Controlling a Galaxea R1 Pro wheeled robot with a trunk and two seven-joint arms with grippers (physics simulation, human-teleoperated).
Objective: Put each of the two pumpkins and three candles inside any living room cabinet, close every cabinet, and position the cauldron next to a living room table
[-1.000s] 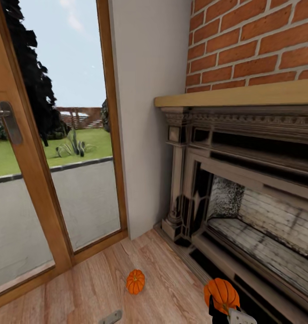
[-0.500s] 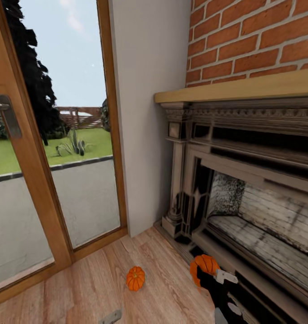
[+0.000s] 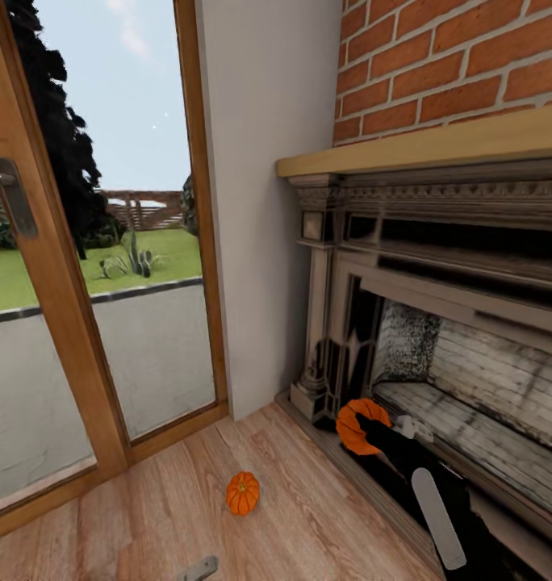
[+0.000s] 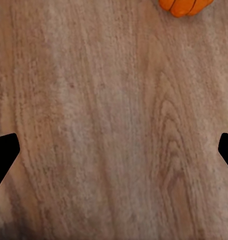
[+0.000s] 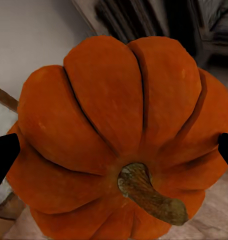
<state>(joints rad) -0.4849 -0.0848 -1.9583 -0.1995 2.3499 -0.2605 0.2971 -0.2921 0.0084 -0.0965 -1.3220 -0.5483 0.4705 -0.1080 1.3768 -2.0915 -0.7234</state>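
Held pumpkin raised, apparently in right gripper.

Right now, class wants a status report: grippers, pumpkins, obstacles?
Right gripper shut on held pumpkin, raised beside fireplace. Left gripper open above floor. Second pumpkin on floor, nothing around it.

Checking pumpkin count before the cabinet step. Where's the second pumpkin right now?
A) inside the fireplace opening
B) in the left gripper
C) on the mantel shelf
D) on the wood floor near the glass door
D: the loose pumpkin lies on the wood floor in front of the glass door, apart from the one held in the right gripper.
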